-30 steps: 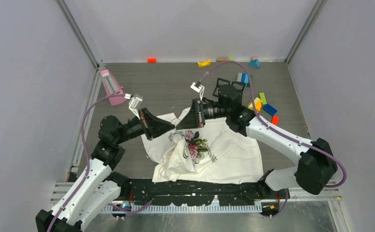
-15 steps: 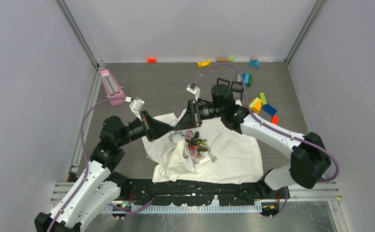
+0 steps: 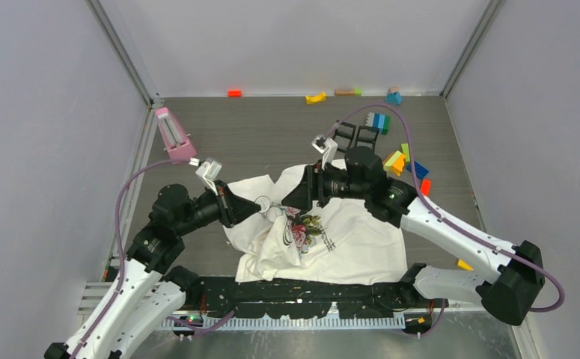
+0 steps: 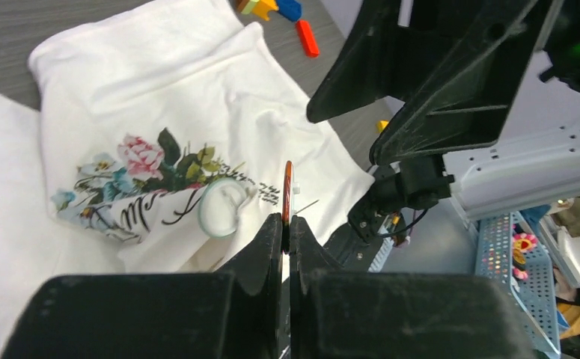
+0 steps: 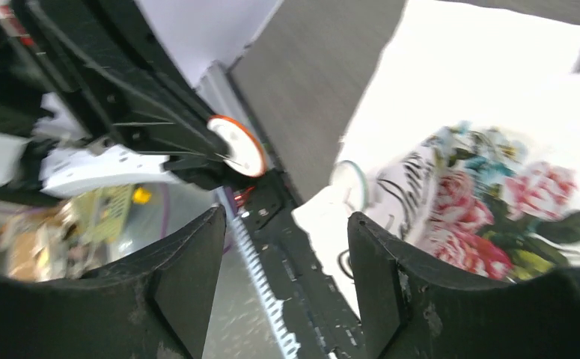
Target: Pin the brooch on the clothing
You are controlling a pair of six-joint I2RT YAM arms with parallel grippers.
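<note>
Nearly level, left end effector (image 4: 285, 224) pinches brooch (image 4: 287, 185) above clothing (image 4: 159, 75).

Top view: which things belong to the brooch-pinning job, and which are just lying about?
Job: brooch, pinched in the left gripper; T-shirt; right gripper, open beside it.
Lying about: coloured blocks; pink object at far left.

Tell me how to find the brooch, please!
Look at the big white T-shirt in the middle of the table. Above its left side, the left gripper pinches the brooch, a small round white disc. Only it has an orange rim and hangs in the air.
</note>
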